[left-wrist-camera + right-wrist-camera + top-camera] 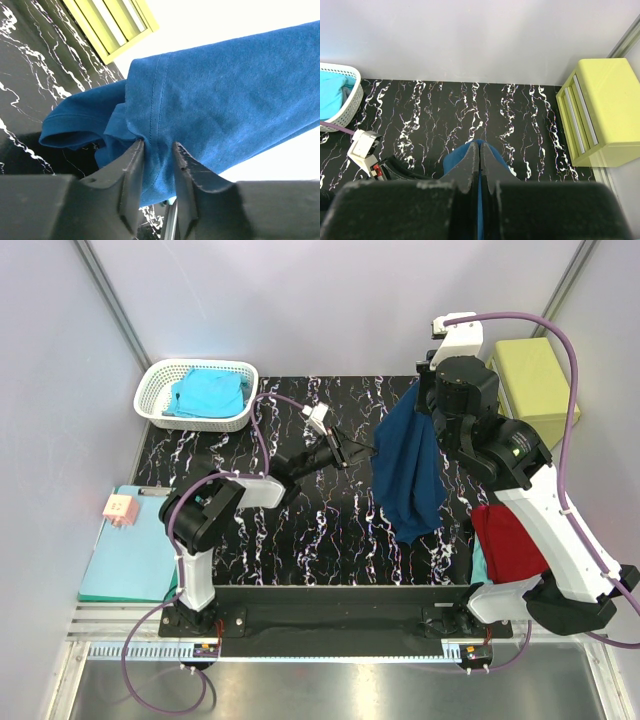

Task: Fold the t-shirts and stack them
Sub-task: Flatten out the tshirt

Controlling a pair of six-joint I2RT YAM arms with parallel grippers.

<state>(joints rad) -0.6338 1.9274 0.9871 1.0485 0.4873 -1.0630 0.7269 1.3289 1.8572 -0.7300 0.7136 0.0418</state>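
Observation:
A navy blue t-shirt (410,470) hangs in the air from my right gripper (420,390), which is shut on its top edge; the right wrist view shows the jaws (480,145) pressed together on blue cloth (451,161). My left gripper (362,451) reaches in from the left at the shirt's left edge. In the left wrist view its jaws (157,145) stand partly open with a seamed fold of the shirt (225,85) between them. The chest print is hidden. A red t-shirt (505,540) lies at the right by the right arm. A turquoise t-shirt (208,392) lies in the basket.
A white basket (160,380) stands at the back left. A yellow box (535,375) stands at the back right, beside the table. A teal clipboard (125,550) with a pink note (120,506) lies off the table's left edge. A bit of turquoise cloth (480,565) shows under the red shirt.

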